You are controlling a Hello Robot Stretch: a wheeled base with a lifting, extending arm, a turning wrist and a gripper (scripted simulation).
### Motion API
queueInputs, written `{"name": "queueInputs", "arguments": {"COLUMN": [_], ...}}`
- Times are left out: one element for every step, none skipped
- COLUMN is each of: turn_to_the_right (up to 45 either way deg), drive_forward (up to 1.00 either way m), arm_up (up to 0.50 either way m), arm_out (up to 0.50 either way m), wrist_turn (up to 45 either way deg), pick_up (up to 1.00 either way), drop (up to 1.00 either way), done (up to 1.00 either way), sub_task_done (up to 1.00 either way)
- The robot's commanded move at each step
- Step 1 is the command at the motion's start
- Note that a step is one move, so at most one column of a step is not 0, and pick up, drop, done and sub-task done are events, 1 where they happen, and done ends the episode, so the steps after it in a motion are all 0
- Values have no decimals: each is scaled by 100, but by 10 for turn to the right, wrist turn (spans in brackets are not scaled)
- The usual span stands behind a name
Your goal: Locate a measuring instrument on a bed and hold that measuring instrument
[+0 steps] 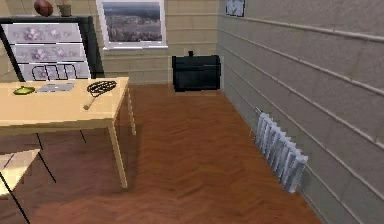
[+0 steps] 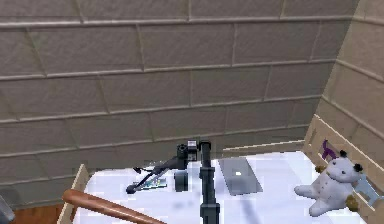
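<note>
White bedding covers the bed point(image 2: 270, 205), and the arm point(image 2: 207, 190) reaches out across it, probably to bring the end effector point(image 2: 172, 160) within range of what lies there. The dark, slanted thing point(image 2: 146, 183) reaching left and down from the wrist over the bedding is the end effector itself; contact cannot be judged. Whether the end effector holds anything I cannot tell.
</note>
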Motion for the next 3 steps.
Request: {"name": "queueInputs", "arguments": {"turn_to_the_right": [0,0,0], "drive_forward": [0,0,0], "arm_up": [0,0,-30], "arm_out": [0,0,0], "wrist_turn": [450,270,0], "pick_up": [0,0,0], "drop": [0,0,0], "done": [0,0,0], "sub_task_done": [0,0,0]}}
